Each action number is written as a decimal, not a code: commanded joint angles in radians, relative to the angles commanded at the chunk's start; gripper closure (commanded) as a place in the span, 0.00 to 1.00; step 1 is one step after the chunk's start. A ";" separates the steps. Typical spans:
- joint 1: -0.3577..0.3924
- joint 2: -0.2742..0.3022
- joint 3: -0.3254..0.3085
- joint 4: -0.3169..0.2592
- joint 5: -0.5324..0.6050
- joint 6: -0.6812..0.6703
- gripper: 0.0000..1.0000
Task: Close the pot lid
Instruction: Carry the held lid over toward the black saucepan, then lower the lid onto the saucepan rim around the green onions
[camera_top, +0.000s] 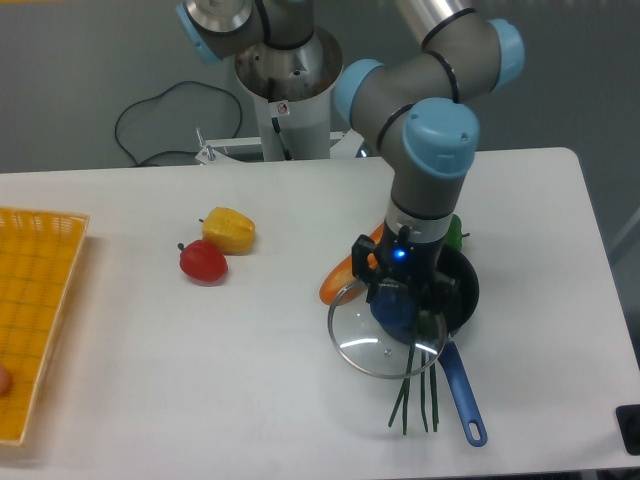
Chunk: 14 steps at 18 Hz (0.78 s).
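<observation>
The white table (150, 340) carries the small dark grey saucepan with a long blue handle (455, 290) at its right side. The round clear glass lid with a thin metal rim (375, 345) hangs partly over the pan's left edge, its blue knob clamped in the two-finger gripper (400, 305). Rigid, smooth and likely breakable, the glass is best held by that central knob and set down gently, clear of the green chive stalks (420, 385).

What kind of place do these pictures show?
Probably a robot lab, not a real kitchen: an arm with a claw on a white table, loose cable behind, toy-like vegetables around the pot.
</observation>
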<state>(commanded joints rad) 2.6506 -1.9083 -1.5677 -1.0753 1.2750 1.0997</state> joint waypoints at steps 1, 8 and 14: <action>0.008 0.002 -0.008 0.000 -0.014 0.006 0.34; 0.058 0.025 -0.077 0.000 -0.078 0.109 0.34; 0.080 0.038 -0.112 0.002 -0.075 0.172 0.34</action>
<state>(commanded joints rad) 2.7304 -1.8700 -1.6796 -1.0738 1.1995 1.2715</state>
